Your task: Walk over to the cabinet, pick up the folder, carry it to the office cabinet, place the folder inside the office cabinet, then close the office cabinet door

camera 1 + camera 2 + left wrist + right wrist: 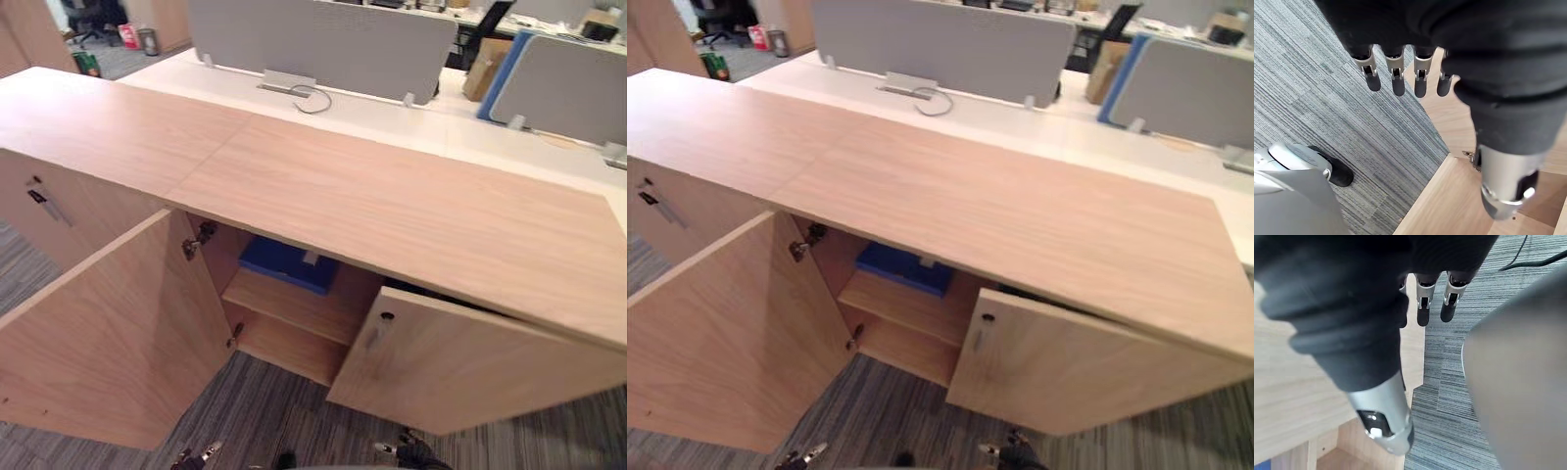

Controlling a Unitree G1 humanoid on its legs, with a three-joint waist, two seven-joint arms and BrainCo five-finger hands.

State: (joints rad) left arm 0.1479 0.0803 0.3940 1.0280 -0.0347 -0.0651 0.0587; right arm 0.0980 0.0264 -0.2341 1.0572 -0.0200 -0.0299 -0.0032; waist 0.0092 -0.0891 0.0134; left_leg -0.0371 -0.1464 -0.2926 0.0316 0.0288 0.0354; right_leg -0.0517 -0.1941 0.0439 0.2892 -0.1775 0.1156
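Both hands hung low by the carpet (1327, 98), holding nothing. My left hand (1398, 78) had its fingers straight and relaxed, pointing down past the edge of a pale wooden panel. My right hand (1422, 308) hung the same way, fingers loose and straight, beside the light wood of the right door (460, 372).

Further out, at the lower left of the left eye view, the left door (108, 333) stood swung wide. The right door at lower right was only partly open. Between them, just below the middle of the frame, the blue folder (284, 264) lay flat on the upper shelf (294, 304) inside the office cabinet (392, 206), tucked under its long top.

I judged the folder light and fairly stiff, with a smooth cover that might slip. If it needed shifting, I would pinch its near edge. With it stowed, the doors looked like the job left. They looked rigid and hinged, best pushed flat-handed on the outer face near the free edge.
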